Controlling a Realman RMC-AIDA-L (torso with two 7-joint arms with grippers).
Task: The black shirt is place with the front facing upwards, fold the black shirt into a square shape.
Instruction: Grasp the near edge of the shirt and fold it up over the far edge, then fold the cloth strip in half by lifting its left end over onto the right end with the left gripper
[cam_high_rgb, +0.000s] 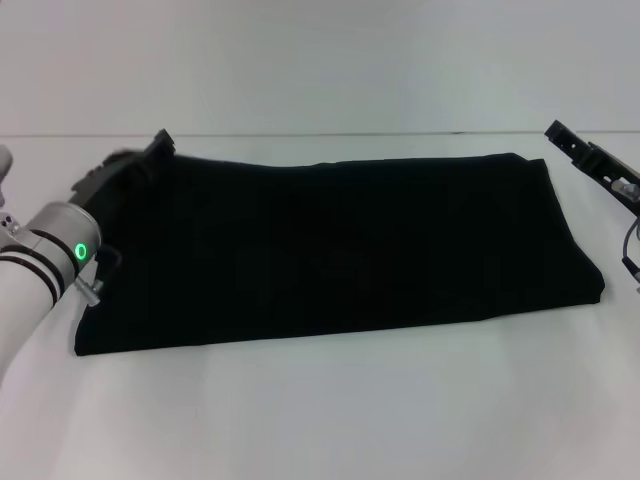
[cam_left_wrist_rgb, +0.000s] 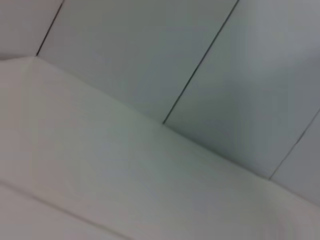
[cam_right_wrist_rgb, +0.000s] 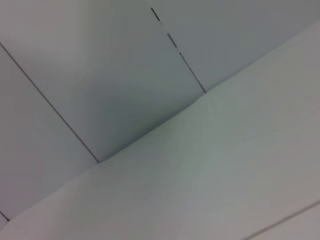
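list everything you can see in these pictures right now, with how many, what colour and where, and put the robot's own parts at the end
shirt: one, black, folded into a long rectangle, lying flat across the middle of the table; no lettering shows.
table: one, white, under the shirt and filling the foreground.
wall: one, pale grey-white, behind the table; the wrist views show it as panels with thin dark seams.
left arm: one, white with black rings and a green light, at the shirt's left end.
left hand: one, black, at the shirt's far left corner.
right hand: one, black, beyond the shirt's far right corner, apart from it.
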